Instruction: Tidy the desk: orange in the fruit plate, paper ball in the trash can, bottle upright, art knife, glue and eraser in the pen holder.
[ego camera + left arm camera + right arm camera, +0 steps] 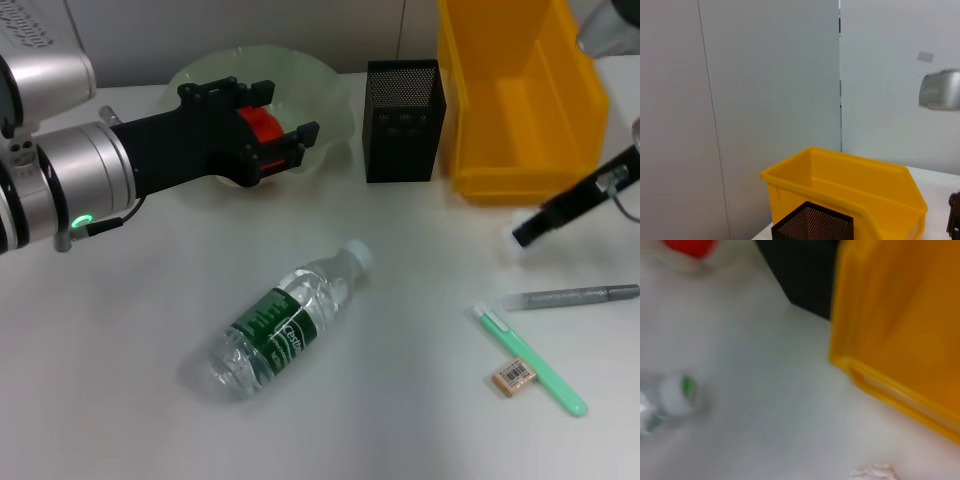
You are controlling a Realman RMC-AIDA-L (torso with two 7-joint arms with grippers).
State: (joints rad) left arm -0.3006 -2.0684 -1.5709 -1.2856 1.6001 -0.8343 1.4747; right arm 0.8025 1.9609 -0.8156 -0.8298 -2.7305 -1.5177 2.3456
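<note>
The orange (262, 128) is seen between the spread fingers of the left gripper (268, 135), but lies in the green fruit plate (330, 95) at the back left of the desk (120, 340). The fruit is merely framed by the fingers, not pinched tight. The bottle (286, 322) is seen lying on its side in the middle of the desk, its white cap pointing toward the pen holder (404, 120). The black mesh pen holder is set between the plate and the yellow trash can (520, 100). The right gripper (527, 233) is found low in front of the can, something white at its tip, likely the paper ball (872, 472); its finger state cannot be told. Near the right edge, a grey pen (570, 296), a green art knife (530, 360) and the eraser (513, 376), touching the knife, are left lying.
</note>
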